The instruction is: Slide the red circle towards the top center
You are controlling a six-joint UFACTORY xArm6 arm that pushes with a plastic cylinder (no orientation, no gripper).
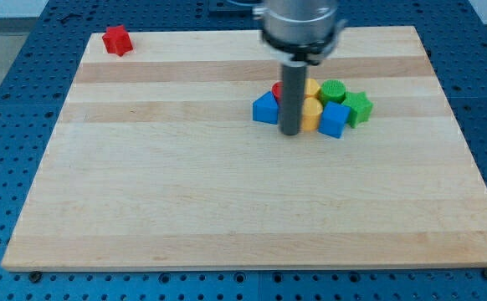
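The red circle [277,89] is mostly hidden behind the rod, in a tight cluster right of the board's centre; only a sliver shows at the rod's left. My tip [290,132] rests on the board at the cluster's lower edge, between a blue triangular block [265,108] on its left and a yellow block [311,114] on its right. Another yellow block [311,88] sits above that one. A blue cube [334,119], a green circle [333,90] and a green star [359,108] make up the cluster's right side.
A red star [117,40] lies alone at the wooden board's [185,201] top left corner. The arm's wide grey body [300,29] hangs over the top centre. Blue perforated table surrounds the board.
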